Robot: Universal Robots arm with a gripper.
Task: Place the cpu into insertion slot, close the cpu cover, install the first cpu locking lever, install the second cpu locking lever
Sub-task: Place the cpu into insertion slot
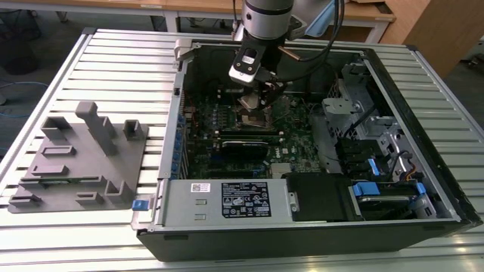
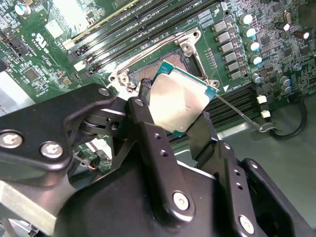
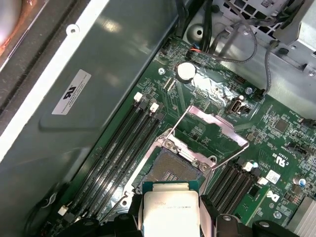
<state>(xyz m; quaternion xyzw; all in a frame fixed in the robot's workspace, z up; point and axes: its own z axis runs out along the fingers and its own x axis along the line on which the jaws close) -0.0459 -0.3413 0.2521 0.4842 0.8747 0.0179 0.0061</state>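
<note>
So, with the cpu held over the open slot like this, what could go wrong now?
1. The cpu, shut in the gripper, hangs above the insertion slot, not seated; a skewed descent might bend the pins.
2. The fingers flank the chip's edges and could strike the slot's rim or the open cpu cover.

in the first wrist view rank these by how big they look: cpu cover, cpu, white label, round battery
1. cpu cover and cpu: they look alike. The cpu is nearer the camera and cut off at the picture's edge, so I leave them unranked.
2. white label
3. round battery
</note>
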